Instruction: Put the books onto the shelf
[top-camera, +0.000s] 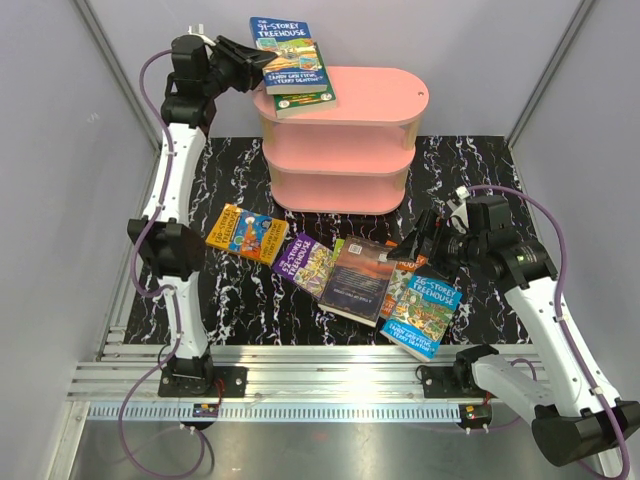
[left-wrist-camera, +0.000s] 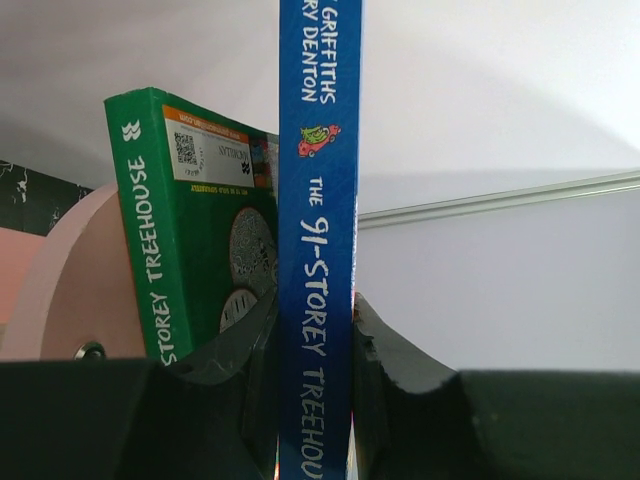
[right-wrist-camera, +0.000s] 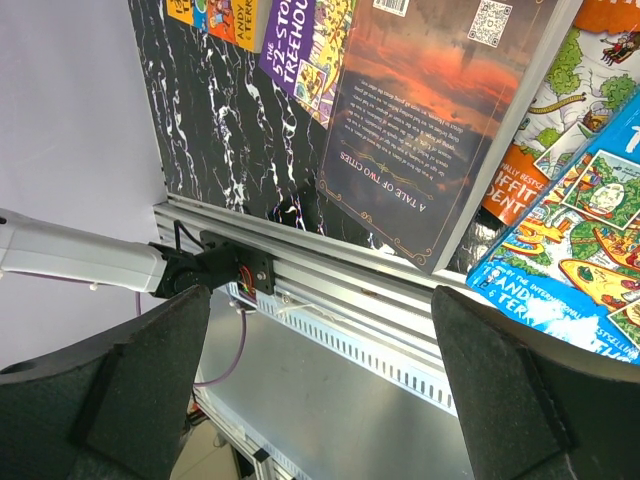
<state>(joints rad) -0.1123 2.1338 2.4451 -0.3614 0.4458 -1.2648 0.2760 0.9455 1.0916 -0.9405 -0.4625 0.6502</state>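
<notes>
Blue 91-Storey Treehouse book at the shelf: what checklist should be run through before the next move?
1. Left gripper shut on the blue paperback book: ok.
2. Blue book over the top board of the pink three-tier shelf: ok.
3. Blue book resting on that board: cannot tell.
4. Green paperback book lying on the top board: ok.
5. Right gripper open and empty: ok.
6. All books shelved: not ok; several lie on the black marbled mat.
</notes>
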